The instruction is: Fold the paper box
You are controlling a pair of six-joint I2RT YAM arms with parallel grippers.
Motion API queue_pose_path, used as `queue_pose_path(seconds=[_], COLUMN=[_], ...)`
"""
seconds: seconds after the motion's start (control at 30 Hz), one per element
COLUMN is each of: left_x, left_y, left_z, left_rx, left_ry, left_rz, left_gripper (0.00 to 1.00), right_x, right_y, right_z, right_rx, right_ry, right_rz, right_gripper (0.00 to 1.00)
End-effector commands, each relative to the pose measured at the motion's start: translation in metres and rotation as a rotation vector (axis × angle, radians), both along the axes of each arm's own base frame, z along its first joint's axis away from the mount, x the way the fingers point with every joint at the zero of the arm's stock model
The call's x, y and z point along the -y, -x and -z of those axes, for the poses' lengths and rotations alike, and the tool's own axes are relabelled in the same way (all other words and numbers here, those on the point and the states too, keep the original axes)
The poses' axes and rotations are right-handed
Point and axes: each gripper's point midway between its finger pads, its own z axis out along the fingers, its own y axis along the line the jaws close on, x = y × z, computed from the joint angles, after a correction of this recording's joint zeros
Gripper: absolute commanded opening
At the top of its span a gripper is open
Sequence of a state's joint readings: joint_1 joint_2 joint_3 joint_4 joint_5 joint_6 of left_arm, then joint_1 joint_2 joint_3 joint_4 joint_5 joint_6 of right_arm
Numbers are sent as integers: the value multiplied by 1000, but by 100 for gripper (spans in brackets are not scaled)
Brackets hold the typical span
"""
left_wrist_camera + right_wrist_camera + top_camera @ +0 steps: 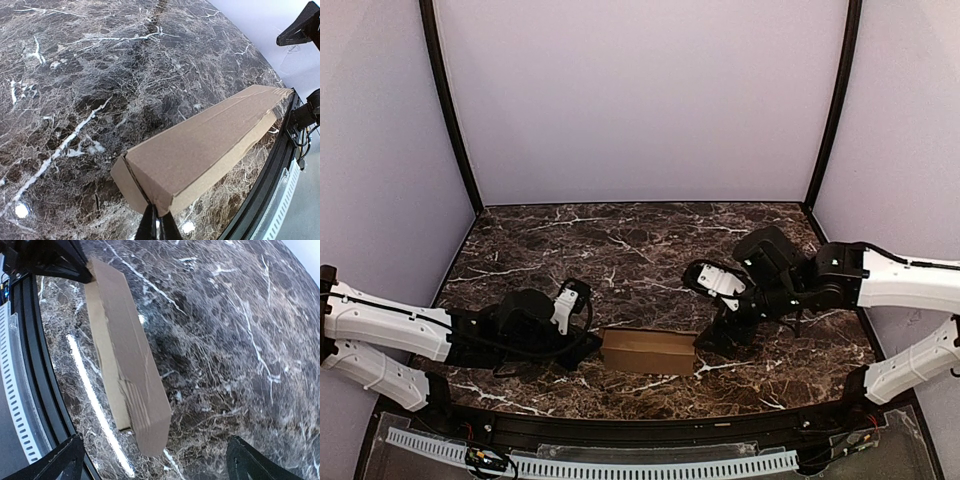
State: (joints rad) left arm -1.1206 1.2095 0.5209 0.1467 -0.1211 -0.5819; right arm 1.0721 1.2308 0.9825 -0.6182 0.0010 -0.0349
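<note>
Marble point(620, 240), lilac walls point(640, 100), paper box point(648, 351), left gripper point(156, 221) closed, right gripper point(155, 445) spread, seemingly empty

Lab-style robot test booth; plain lilac walls point(640, 100); black corner posts point(450, 110); dark marble-patterned table point(620, 240)

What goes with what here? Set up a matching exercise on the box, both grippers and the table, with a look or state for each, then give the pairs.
Things:
1. paper box
2. left gripper
3. right gripper
4. table

Looks and states:
A. dark marble with white veins
B. jaws wide open
C. brown, not fully closed, lying flat
D. jaws shut, tips at the box's end

Pairs: 1-C, 2-D, 3-B, 4-A
</note>
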Motion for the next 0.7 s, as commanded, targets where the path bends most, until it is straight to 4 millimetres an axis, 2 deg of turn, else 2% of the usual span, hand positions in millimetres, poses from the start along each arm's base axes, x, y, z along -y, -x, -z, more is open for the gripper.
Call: queue_pose_path(seconds=[0.0,0.07,0.17,0.27,0.37,0.43,0.47,0.67], left_x=[-15,-15,-17,-17,-17,-18,-18,-19], left_y=[5,3,1,0,-1,-1,-2,-2], left_z=[17,14,12,11,9,8,7,5], left_rx=[-48,-47,-48,-51,-56,-60,-60,-67], left_ry=[-79,-74,-73,-68,-63,-59,-56,-44], left_rz=[-32,-40,-59,-77,-85,-95,-101,-117], left_gripper=[2,2,2,2,2,2,2,2], right_x=[14,20,27,25,18,10,6,-9], right_y=[-7,-4,-5,-7,-11,-11,-11,-5], right_z=[5,10,7,7,7,6,5,4], right_rx=[-33,-30,11,44,67,80,83,105], right_ry=[-98,-113,-172,-218,-236,-263,-273,-292], right_rz=[162,164,186,179,167,139,127,55], right_gripper=[99,99,99,98,80,62,58,52])
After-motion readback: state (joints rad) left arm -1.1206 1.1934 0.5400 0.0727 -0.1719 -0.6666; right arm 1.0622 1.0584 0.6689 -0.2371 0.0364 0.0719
